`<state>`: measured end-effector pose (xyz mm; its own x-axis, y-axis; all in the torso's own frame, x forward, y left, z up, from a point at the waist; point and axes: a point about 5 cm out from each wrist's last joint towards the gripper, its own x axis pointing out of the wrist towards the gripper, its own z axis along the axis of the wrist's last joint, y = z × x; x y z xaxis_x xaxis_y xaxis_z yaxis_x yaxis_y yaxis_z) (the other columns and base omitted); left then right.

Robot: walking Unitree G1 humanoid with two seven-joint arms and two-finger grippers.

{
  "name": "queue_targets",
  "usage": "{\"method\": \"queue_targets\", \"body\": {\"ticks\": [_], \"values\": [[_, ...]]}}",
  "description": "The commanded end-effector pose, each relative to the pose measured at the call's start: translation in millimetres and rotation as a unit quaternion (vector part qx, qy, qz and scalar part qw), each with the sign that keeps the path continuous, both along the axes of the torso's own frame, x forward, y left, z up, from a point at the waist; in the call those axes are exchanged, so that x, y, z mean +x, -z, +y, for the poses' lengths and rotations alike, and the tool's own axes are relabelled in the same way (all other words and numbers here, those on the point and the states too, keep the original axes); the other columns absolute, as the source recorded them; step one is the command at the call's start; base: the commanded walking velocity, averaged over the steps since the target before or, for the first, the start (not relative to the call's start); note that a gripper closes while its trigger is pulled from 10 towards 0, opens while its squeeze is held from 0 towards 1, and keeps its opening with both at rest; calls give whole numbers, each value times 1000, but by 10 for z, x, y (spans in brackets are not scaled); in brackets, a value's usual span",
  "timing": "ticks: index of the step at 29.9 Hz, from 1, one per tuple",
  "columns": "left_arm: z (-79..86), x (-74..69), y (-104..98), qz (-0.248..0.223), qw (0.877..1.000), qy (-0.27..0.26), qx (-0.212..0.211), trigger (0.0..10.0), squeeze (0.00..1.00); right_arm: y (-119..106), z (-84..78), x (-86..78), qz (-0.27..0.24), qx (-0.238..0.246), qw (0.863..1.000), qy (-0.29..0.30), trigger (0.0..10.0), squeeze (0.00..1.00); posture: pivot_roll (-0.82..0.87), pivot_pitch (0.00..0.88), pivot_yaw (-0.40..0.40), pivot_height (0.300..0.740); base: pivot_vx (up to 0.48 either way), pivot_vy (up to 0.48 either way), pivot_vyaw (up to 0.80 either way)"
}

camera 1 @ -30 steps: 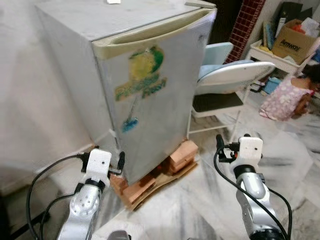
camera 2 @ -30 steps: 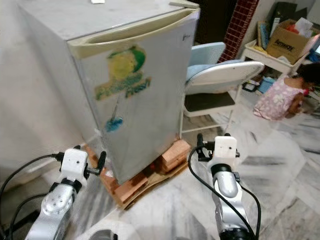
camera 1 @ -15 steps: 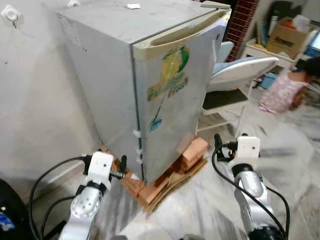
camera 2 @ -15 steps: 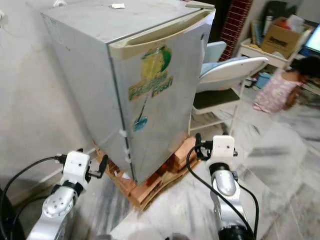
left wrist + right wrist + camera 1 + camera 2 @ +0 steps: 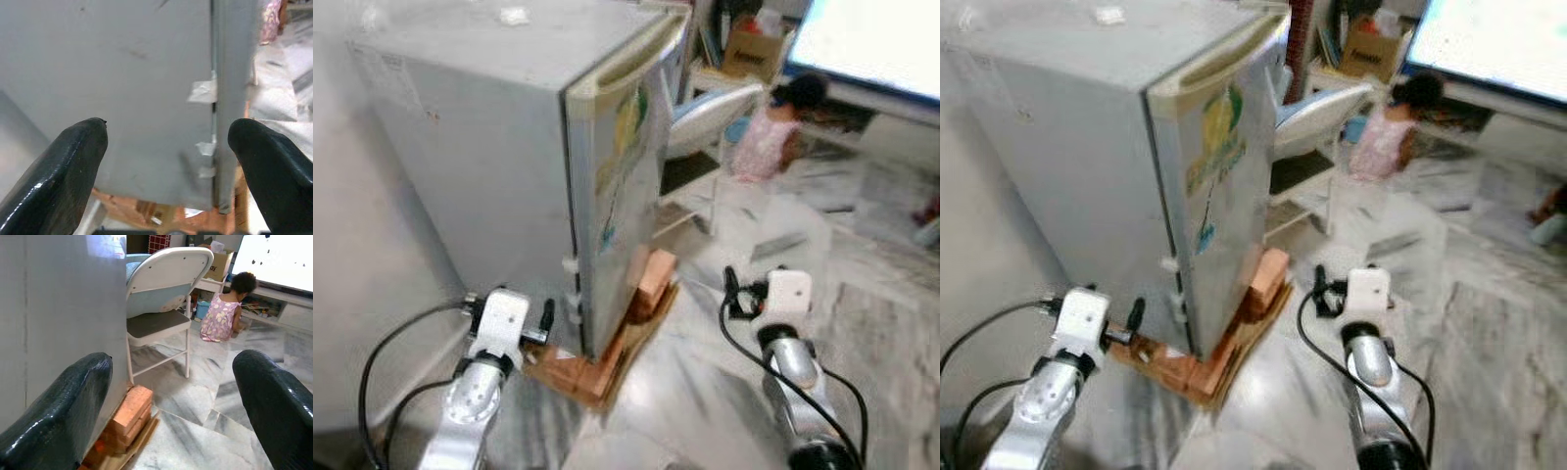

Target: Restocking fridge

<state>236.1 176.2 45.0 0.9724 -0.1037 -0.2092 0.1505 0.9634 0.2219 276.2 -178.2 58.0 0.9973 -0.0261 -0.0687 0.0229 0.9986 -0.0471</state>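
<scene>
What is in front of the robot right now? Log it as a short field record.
fridge: small grey unit, door shut, fruit sticker on the door
base: fridge stands on bricks over cardboard
left gripper: open, low beside the fridge's side wall
right gripper: open, over the marble floor, holding nothing
chair: white folding chair past the fridge
person: sitting on the floor beyond the chair

Head views motion-blurred, soft throughout. Blown-out white screen [image 5: 867, 44] top right, brightest area. Even indoor daylight, soft sheen on marble floor [image 5: 1489, 323]. Wrist views sharper; tool fingers [image 5: 58, 406] near lens out of focus, small highlights. Fridge [image 5: 122, 88] side dim grey.
</scene>
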Motion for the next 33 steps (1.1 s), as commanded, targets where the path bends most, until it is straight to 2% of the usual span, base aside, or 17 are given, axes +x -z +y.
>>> {"method": "queue_targets", "body": {"ticks": [1, 10, 18, 21, 33], "values": [[-111, 29, -4, -2, 1000, 14, -9, 10000, 0, -28, -105, 14, -3, -8, 1000, 12, 10000, 0, 23, 0, -41, 740, 0, 0, -800], [-110, 65, -11, -4, 1000, 11, -15, 10000, 0, -38, -107, 25, -4, -10, 1000, 12, 10000, 0, 20, 0, -40, 740, 0, 0, -800], [-117, 72, -3, -3, 1000, 9, -19, 10000, 0, -34, -103, 26, -4, -10, 1000, 11, 10000, 0, 17, 0, -40, 740, 0, 420, -800], [-129, 71, -3, -3, 1000, 10, -18, 10000, 0, -34, -102, 27, -5, -10, 1000, 11, 10000, 0, 16, 0, -39, 740, 0, 0, -708], [-130, 79, 8, -4, 1000, 11, -19, 10000, 0, -25, -87, 29, -4, -12, 1000, 7, 10000, 0, 19, 0, -42, 740, 0, 0, -75]]}}
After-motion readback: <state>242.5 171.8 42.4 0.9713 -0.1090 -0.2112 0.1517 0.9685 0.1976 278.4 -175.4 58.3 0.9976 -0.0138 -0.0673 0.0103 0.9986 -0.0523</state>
